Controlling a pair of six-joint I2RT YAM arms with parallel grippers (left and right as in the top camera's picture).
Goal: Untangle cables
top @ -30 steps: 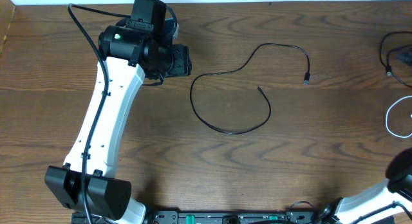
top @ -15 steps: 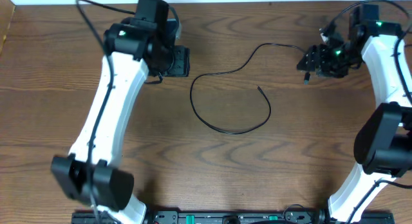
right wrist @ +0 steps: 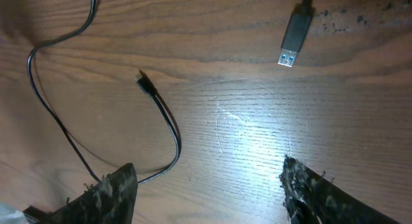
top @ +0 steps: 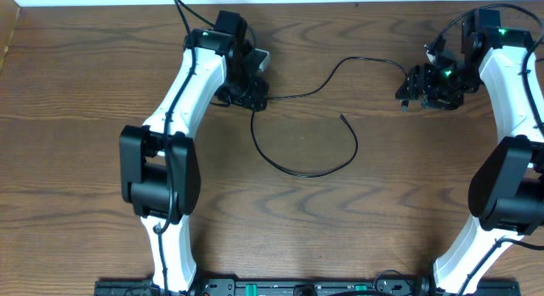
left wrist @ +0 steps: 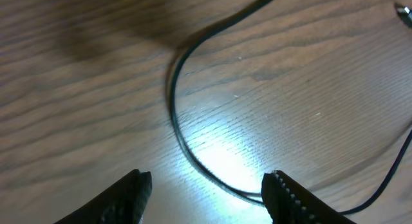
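Note:
One black cable (top: 293, 170) lies on the wooden table, curling from a USB plug (top: 405, 105) at the right into an open loop that ends in a small plug (top: 342, 118). My left gripper (top: 252, 100) hangs over the loop's upper left bend. In the left wrist view my left gripper (left wrist: 206, 193) is open, with the cable (left wrist: 172, 102) curving down between its fingers, close to the right one. My right gripper (top: 409, 89) hovers by the USB plug (right wrist: 292, 37). In the right wrist view my right gripper (right wrist: 209, 185) is open over bare wood, with the small plug (right wrist: 145, 84) to the left.
The table's back edge (top: 340, 4) runs just beyond both grippers. Both white arms reach in from the near side, the left arm (top: 183, 100) across the left half and the right arm (top: 510, 83) along the right edge. Thick black arm wires (top: 183, 11) arch above the left wrist.
My left gripper has swung right, from beside the loop to over its upper left bend. The right arm came in from the lower right and now hovers by the USB plug.

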